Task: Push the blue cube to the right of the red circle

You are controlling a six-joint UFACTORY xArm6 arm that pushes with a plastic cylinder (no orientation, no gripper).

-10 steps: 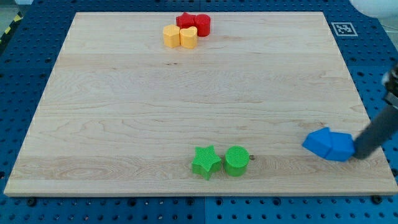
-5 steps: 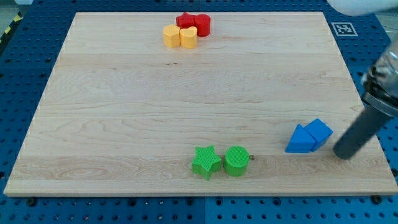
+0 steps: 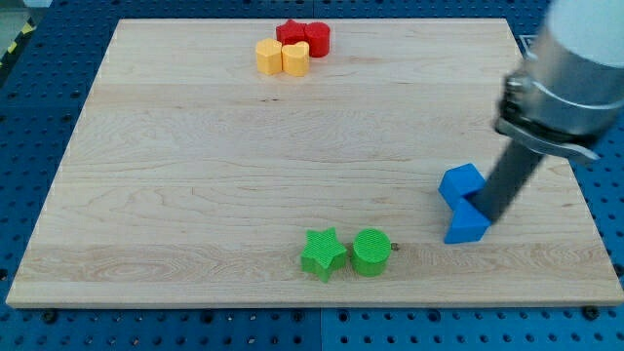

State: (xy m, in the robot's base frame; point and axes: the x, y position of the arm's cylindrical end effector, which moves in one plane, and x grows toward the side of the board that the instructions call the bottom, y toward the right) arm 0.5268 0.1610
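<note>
The wooden board [image 3: 195,175] fills most of the view. The arm has no jaws, only a rod. My tip [image 3: 485,214] touches the blue cube [image 3: 460,182] and the blue triangle [image 3: 465,225], between them on their right side. The red circle [image 3: 318,38] (far away, at the view's top) sits with the red star [image 3: 291,31] and two yellow blocks [image 3: 282,58]. The green star [image 3: 323,253] and green circle [image 3: 370,252] lie near the bottom.

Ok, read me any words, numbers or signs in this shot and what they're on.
No words or numbers can be read.
The blocks, such as the blue cube, and the board carry no text.
My tip and the arm bear no label.
</note>
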